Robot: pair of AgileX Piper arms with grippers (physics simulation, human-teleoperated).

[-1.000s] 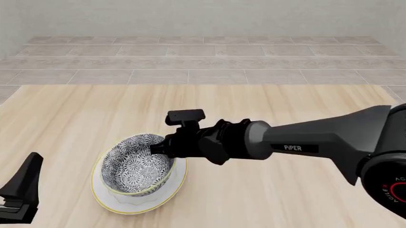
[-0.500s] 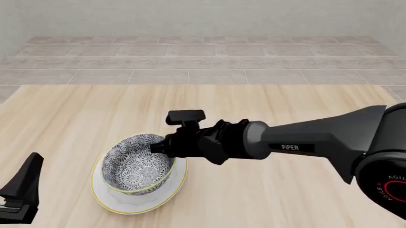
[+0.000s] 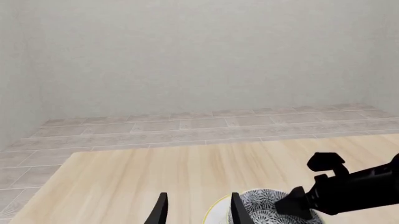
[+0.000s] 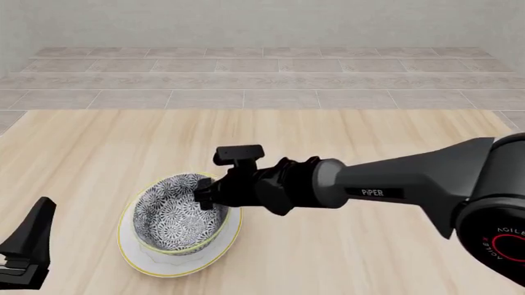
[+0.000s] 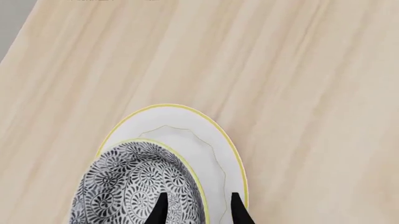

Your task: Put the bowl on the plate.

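- The bowl (image 4: 179, 212) sits inside the plate (image 4: 211, 254), level.
- The right gripper's jaws straddle the bowl's wall, one finger inside, one outside.
- The left gripper (image 3: 195, 209) waits beside the plate, jaws spread, holding nothing.

1. The plate (image 5: 215, 144), white with a thin yellow rim, lies on the pale wooden table (image 5: 299, 70), lower centre of the frame.
2. The bowl (image 5: 134, 186), patterned grey and white, sits in the plate's upper part.
3. The right gripper (image 5: 195, 210) straddles the bowl's rim, one finger (image 5: 159, 210) inside, the other outside.
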